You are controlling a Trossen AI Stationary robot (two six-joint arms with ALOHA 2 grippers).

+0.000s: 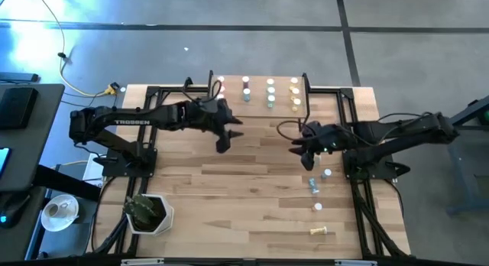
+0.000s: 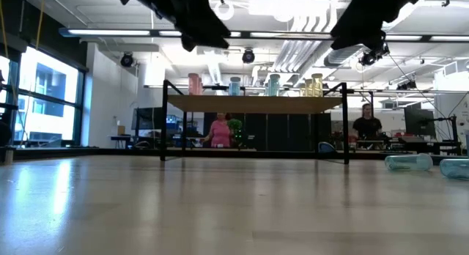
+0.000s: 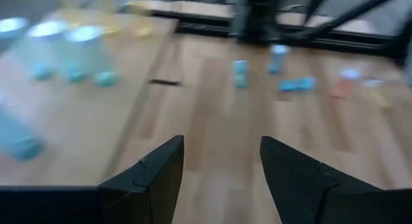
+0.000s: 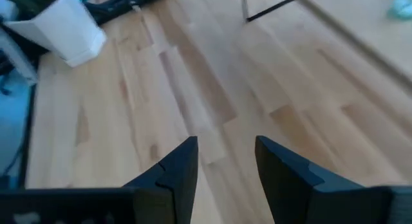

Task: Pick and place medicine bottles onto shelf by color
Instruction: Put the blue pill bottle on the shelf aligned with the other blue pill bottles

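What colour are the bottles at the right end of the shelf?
Yellow bottles with white caps; the high view shows them best on the shelf.

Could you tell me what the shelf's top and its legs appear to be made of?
The shelf's top looks like light, matte wood, pale tan like the table. Its legs look like thin black metal rod, probably painted; the finish is hard to judge.

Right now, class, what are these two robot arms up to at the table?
They are sorting small bottles onto the shelf by color. Several bottles already stand on it in pink, blue, green and yellow groups. A few more wait on the table near the right arm. The left claw and right claw are both open and empty, above the middle of the table in front of the shelf.
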